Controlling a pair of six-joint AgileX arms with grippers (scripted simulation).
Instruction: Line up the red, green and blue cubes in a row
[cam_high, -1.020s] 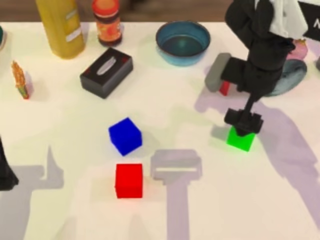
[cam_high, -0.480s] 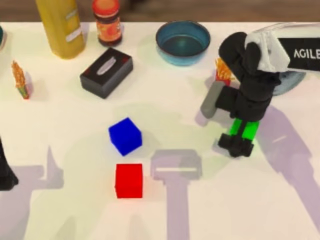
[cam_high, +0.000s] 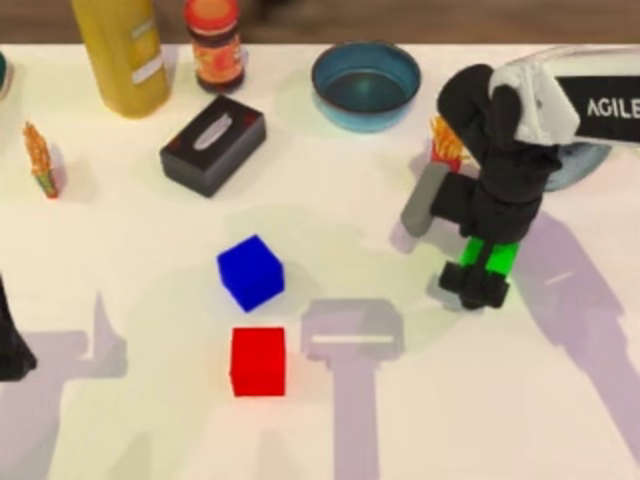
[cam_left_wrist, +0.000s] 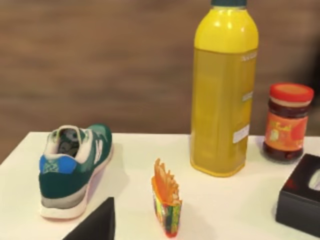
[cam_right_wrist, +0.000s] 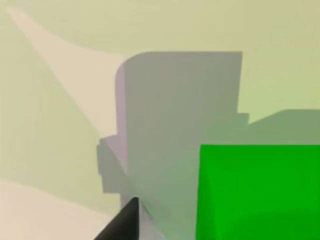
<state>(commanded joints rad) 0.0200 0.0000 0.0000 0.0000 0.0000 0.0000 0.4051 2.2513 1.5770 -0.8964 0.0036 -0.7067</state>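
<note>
Three cubes matter on this white surface, among larger clutter: a yellow bottle, a blue bowl and a black tissue box along the far side. My right arm reaches in from the right edge, its wrist bent steeply downward over the right half, with the right tool pointing at the surface. Its fingers are beside the green cube, which still rests on the surface; in the right wrist view that cube fills one corner beside a shadow. The blue cube and red cube sit near each other left of centre, well apart from the green one. Risk, as I judge it: the grip looks off-centre, so the cube could twist or drop in transit, or land out of line. My left arm is parked at the left edge; whether its tool is open cannot be told.
</note>
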